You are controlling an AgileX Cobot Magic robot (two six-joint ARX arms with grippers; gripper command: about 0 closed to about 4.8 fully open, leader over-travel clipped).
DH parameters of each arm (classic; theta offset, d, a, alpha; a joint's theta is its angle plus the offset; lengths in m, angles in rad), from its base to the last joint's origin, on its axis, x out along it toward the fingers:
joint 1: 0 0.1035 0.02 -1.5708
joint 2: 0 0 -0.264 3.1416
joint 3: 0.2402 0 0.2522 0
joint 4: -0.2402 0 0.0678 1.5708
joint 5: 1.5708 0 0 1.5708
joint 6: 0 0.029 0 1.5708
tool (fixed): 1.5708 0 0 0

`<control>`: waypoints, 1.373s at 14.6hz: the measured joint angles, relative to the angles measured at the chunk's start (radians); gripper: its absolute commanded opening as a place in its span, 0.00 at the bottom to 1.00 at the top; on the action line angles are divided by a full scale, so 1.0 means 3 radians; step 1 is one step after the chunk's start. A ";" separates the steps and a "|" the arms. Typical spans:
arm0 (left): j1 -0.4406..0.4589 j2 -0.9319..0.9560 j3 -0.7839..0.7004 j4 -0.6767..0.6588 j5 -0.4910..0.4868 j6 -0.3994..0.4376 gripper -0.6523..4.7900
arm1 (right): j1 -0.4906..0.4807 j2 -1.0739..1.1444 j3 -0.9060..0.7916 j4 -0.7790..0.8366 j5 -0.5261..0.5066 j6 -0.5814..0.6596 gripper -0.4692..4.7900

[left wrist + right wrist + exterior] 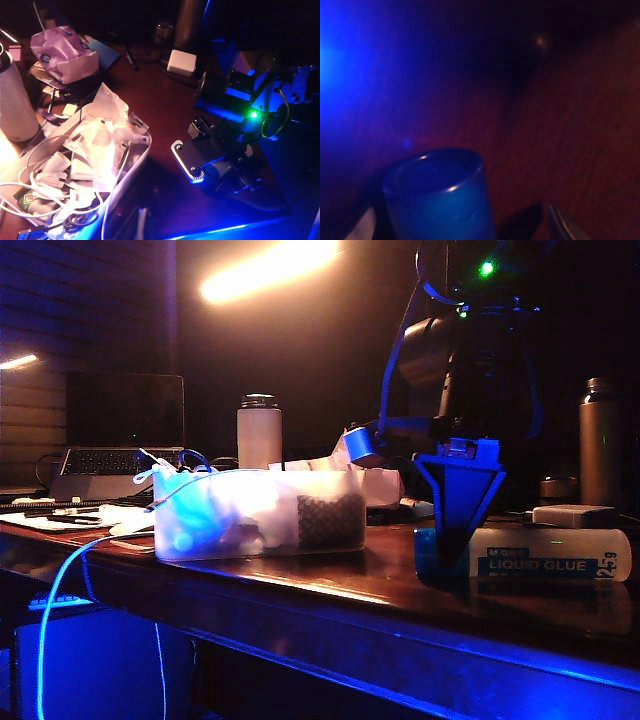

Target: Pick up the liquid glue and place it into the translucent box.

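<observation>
You're working a wood table; the box is sitting mid-table, well apart from the glue, which is lying on its side near the edge. The right gripper is straddling its blue cap end, jaws spread wide. The left gripper isn't showing. Judging it light, stiff, smooth plastic, likely to roll; grab mid-body.

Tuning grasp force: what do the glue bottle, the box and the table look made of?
Glue bottle: looks like soft translucent-white plastic, with a printed blue label band; its blue cap is smooth plastic with a glint on the rim.
Box: frosted translucent plastic; contents show through blurred.
Table: likely varnished wood; reddish-brown, glossy reflections.
Right pincer stands open at the cap end.
</observation>
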 measured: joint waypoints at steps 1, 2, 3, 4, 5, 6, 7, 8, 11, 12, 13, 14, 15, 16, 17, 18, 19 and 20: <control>0.0000 0.0000 0.0000 0.0000 0.0000 -0.0001 0.11 | 0.0000 0.0000 0.0000 -0.0004 0.0000 0.0000 0.96; 0.0000 0.0000 0.0000 0.0000 0.0000 0.0000 0.11 | 0.0000 0.0000 0.0000 -0.0022 0.0000 0.0000 0.96; 0.0000 0.0000 0.0000 0.0000 0.0000 -0.0001 0.11 | 0.0000 0.0000 0.0000 -0.0067 0.0000 0.0001 0.96; 0.0000 0.0000 0.0000 -0.0001 0.0000 -0.0001 0.11 | 0.0000 0.0000 0.0000 -0.0095 -0.0001 0.0001 0.96; 0.0000 0.0000 0.0000 -0.0003 0.0000 -0.0001 0.11 | 0.0000 0.0000 0.0000 -0.0095 -0.0001 0.0001 0.96; 0.0000 0.0000 0.0000 -0.0004 0.0000 -0.0001 0.11 | 0.0000 0.0000 0.0000 -0.0093 -0.0001 0.0001 0.96; 0.0000 0.0000 0.0000 -0.0006 0.0000 -0.0001 0.11 | 0.0000 0.0000 0.0000 -0.0086 -0.0001 0.0001 0.96; 0.0000 0.0000 0.0000 -0.0009 0.0000 0.0000 0.11 | 0.0000 0.0000 0.0000 -0.0084 0.0000 0.0001 0.96; 0.0000 0.0000 0.0000 -0.0010 0.0000 -0.0001 0.11 | 0.0000 0.0000 0.0000 -0.0008 0.0003 0.0014 0.95; 0.0000 0.0000 0.0000 -0.0011 0.0000 -0.0001 0.11 | 0.0000 0.0000 0.0000 0.0015 0.0001 0.0014 0.81; 0.0000 0.0000 0.0000 -0.0014 0.0000 -0.0001 0.11 | 0.0000 0.0000 0.0000 0.0025 0.0003 0.0017 0.55; 0.0000 0.0000 0.0000 -0.0019 0.0000 -0.0001 0.11 | 0.0000 0.0000 0.0000 0.0024 0.0003 0.0019 0.45; 0.0000 0.0000 0.0000 -0.0022 0.0000 0.0000 0.11 | 0.0000 -0.0001 0.0006 0.0019 0.0001 0.0017 0.45; 0.0000 0.0000 0.0000 -0.0022 0.0000 -0.0001 0.11 | 0.0000 -0.0006 0.0015 0.0022 0.0000 0.0018 0.45; 0.0000 0.0000 0.0000 -0.0023 0.0000 -0.0001 0.11 | 0.0000 0.0000 0.0017 0.0014 -0.0003 0.0017 0.45; 0.0000 0.0000 0.0000 -0.0022 0.0000 -0.0001 0.11 | 0.0000 0.0000 0.0015 0.0004 -0.0003 0.0017 0.45; 0.0000 0.0000 0.0000 -0.0024 0.0000 -0.0001 0.11 | 0.0000 0.0000 0.0015 0.0001 -0.0003 0.0017 0.45; 0.0000 0.0000 0.0000 -0.0024 0.0000 -0.0001 0.11 | 0.0000 0.0000 0.0015 0.0003 -0.0003 0.0017 0.45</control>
